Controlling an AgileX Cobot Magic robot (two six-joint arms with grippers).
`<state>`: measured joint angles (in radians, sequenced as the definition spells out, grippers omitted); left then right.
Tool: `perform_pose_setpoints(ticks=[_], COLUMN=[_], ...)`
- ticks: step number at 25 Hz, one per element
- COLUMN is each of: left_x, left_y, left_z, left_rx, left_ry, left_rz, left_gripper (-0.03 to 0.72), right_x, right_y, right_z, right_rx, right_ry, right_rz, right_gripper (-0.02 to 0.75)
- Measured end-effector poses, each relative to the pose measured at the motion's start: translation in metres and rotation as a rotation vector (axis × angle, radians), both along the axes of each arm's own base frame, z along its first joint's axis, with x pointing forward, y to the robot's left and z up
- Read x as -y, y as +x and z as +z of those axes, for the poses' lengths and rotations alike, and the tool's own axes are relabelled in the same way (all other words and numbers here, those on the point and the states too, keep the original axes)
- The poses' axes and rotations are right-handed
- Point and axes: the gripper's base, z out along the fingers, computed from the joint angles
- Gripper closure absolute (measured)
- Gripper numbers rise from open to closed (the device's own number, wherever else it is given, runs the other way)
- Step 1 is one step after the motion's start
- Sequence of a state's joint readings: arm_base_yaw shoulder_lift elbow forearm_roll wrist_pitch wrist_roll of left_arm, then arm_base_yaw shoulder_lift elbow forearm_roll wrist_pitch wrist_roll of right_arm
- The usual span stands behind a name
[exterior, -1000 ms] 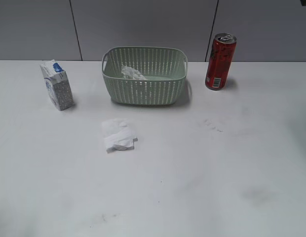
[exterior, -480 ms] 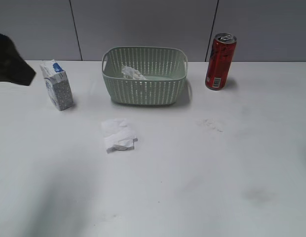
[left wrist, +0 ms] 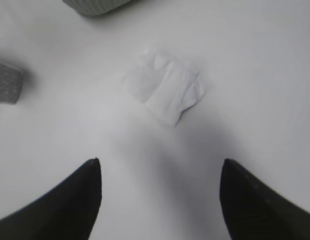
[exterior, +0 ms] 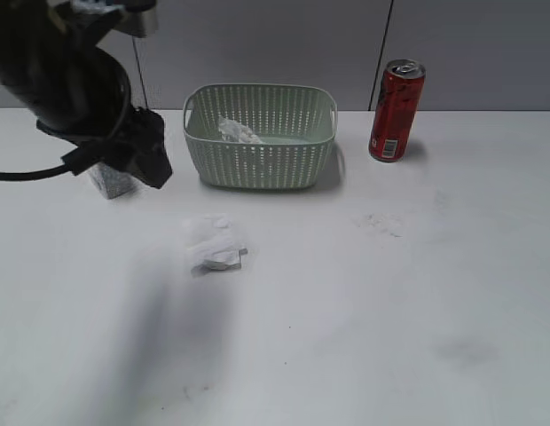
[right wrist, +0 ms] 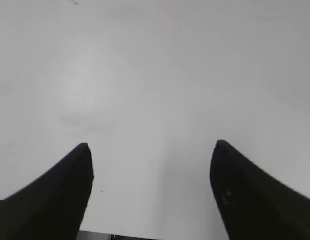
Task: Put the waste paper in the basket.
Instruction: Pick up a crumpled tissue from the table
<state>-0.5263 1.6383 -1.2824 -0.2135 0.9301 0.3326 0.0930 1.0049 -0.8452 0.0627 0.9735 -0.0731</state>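
Note:
A flat crumpled white paper wad [exterior: 213, 242] lies on the white table in front of the pale green slotted basket [exterior: 260, 157]. It also shows in the left wrist view [left wrist: 165, 90], ahead of my open, empty left gripper [left wrist: 160, 162]. Another paper wad [exterior: 237, 131] lies inside the basket at its left. My left arm [exterior: 80, 84] hangs above the table's left, up and left of the flat wad. My right gripper [right wrist: 151, 145] is open and empty over bare table; it does not show in the exterior view.
A red can [exterior: 396, 110] stands right of the basket. A white-and-blue carton [exterior: 109, 180] stands left of it, mostly hidden behind my left arm; its grey side shows in the left wrist view [left wrist: 6, 87]. The basket's corner [left wrist: 95, 6] is at the top there.
My left arm has swung in from the left edge toward the middle and now covers most of the carton. The paper wads, basket and can have not moved.

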Motion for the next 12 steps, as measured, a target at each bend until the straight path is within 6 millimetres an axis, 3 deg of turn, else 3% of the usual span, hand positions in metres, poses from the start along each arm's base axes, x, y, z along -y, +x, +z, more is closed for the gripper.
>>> perform_pose_setpoints(ticks=[5, 12], left_x=[0.018, 0.037], left_y=[0.027, 0.058], left_z=[-0.018, -0.055], left_rx=[-0.054, -0.164], left_ry=[0.013, 0.069], left_rz=[-0.004, -0.020], left_gripper=[0.126, 0.126], right_x=[0.004, 0.008], right_y=[-0.040, -0.089], right_z=[-0.021, -0.030], right_rx=[0.062, 0.204], right_ry=[0.006, 0.019], right_rz=[-0.003, -0.004], right_gripper=[0.186, 0.186])
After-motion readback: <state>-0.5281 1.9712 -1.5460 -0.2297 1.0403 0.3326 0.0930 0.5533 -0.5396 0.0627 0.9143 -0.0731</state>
